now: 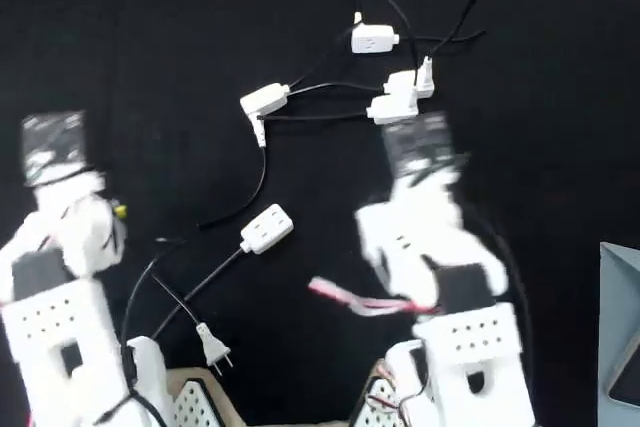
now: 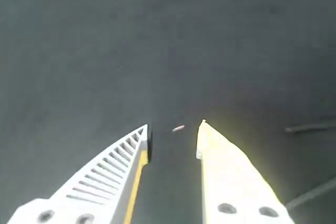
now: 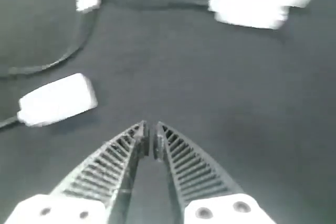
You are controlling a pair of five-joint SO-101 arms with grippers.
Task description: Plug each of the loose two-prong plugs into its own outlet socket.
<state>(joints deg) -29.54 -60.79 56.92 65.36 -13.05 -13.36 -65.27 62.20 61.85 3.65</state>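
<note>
Left gripper — jaws spread, nothing between them, hanging over bare black cloth. Two dark cables lie off to one side of it.

Right gripper — fingers pressed nearly together with only a thin slit, holding nothing. Just ahead of it on the cloth lies a white block with a cord leaving one end. Can't tell whether it's a plug or a socket. More white pieces farther out are too blurred to name.

High view: the loose two-prong plug lies flat near the front edge, between the two arm bases and closer to the left arm. Its long axis is diagonal, prongs pointing toward the front edge and the right arm's side, cord off the opposite end. It is well apart from both grippers.

The outlet socket sits farther in, mid-table between the arms, slots up. Its long axis is diagonal, cord end front-left and free end back-right. The plug is not in it.

Farther back:
- An elongated white connector, tilted the same way.
- A second socket, face up, long axis across the table.
- A pair of white blocks touching each other, just beyond the right arm.
</note>
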